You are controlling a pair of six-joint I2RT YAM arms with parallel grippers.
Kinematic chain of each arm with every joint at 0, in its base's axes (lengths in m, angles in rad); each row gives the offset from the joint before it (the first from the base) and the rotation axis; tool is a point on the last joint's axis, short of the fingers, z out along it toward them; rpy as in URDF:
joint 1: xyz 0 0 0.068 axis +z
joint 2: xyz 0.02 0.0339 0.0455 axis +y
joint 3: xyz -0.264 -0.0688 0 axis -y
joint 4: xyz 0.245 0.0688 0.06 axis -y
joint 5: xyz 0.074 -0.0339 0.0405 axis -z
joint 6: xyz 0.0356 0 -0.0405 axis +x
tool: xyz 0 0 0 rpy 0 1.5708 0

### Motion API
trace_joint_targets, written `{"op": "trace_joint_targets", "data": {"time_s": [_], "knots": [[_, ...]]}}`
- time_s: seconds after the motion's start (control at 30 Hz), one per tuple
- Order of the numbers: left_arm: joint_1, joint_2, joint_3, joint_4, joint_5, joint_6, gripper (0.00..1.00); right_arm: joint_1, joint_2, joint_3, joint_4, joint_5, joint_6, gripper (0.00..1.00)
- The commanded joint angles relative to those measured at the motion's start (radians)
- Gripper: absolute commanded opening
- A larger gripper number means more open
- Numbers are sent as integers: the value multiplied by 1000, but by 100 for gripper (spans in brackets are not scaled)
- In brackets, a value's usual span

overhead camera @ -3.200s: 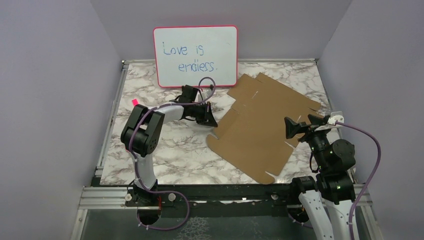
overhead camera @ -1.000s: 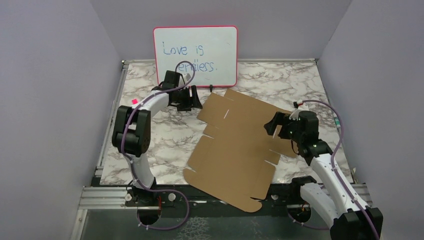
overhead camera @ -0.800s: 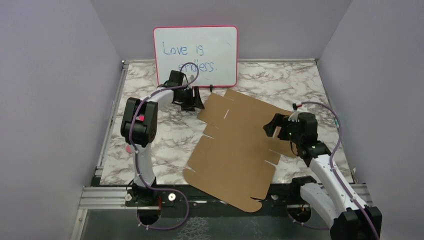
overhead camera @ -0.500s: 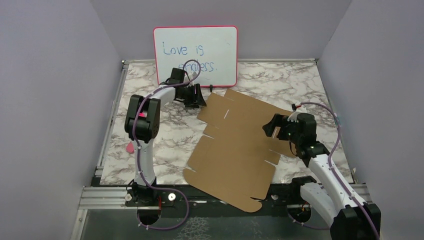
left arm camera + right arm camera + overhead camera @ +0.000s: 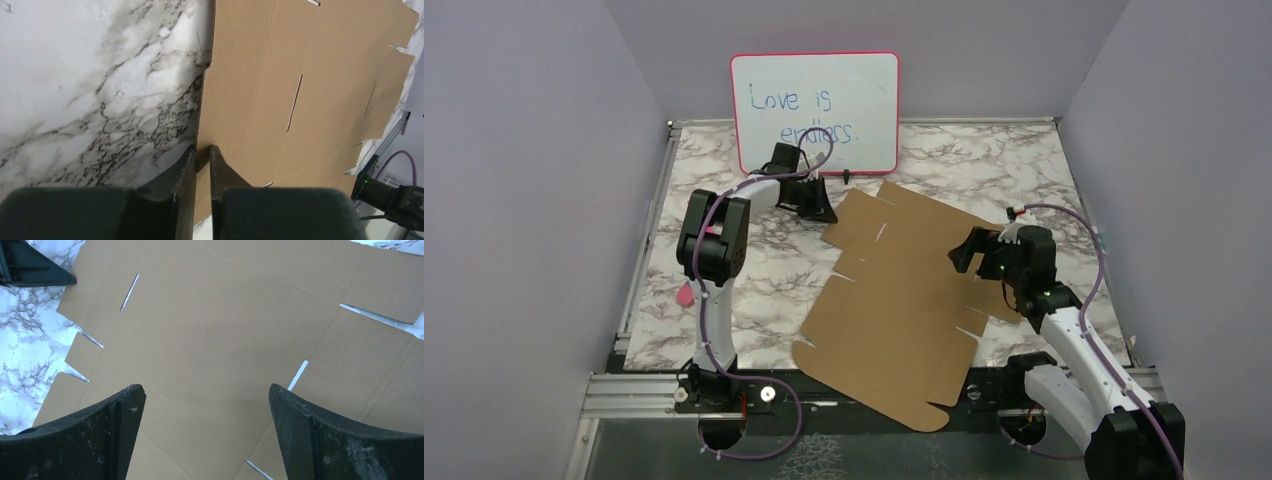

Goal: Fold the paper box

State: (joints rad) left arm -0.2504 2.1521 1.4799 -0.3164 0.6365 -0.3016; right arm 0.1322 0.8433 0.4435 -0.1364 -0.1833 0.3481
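The paper box is a flat die-cut cardboard sheet, unfolded, lying across the right-centre of the marble tabletop. Its nearest corner hangs past the table's near edge over the frame rail.

My main worry is the hold on it. The left gripper has its jaws drawn together on the sheet's far-left edge, and only a thin strip of card sits between the fingers. If I lift or pull from there, the card could slip out. It could also buckle away from a score line, since nothing pins the rest of the sheet.

The overhanging corner is a second risk: a tug toward me could slide more of the sheet off the table. The pink-framed whiteboard stands just behind the left gripper, so a careless swing backward could knock it.

The right gripper is over the sheet's right half with its jaws wide apart and plain card and slots between them. The fingertips do not touch the card. It holds nothing.
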Motion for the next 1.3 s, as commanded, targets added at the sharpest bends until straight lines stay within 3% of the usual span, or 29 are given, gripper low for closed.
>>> {"op": "trace_joint_targets", "data": {"time_s": [0.0,0.27,0.67,0.87,1.03,1.27], "knots": [[17,-86,-76,-29,-22,20,9,7,-24,1,4,-27,0,100],[83,-287,-276,-56,-113,-4,4,8,-19,24,-21,-58,-16,100],[143,-608,-674,9,-262,-111,4,8,96,74,-3,-151,-43,100],[169,-724,-795,28,-307,-149,5,8,165,100,24,-199,-50,99],[177,-761,-764,-6,-343,-113,22,8,197,128,31,-196,-69,100],[178,-757,-627,-33,-335,-54,63,7,243,217,8,-93,-46,100]]}}
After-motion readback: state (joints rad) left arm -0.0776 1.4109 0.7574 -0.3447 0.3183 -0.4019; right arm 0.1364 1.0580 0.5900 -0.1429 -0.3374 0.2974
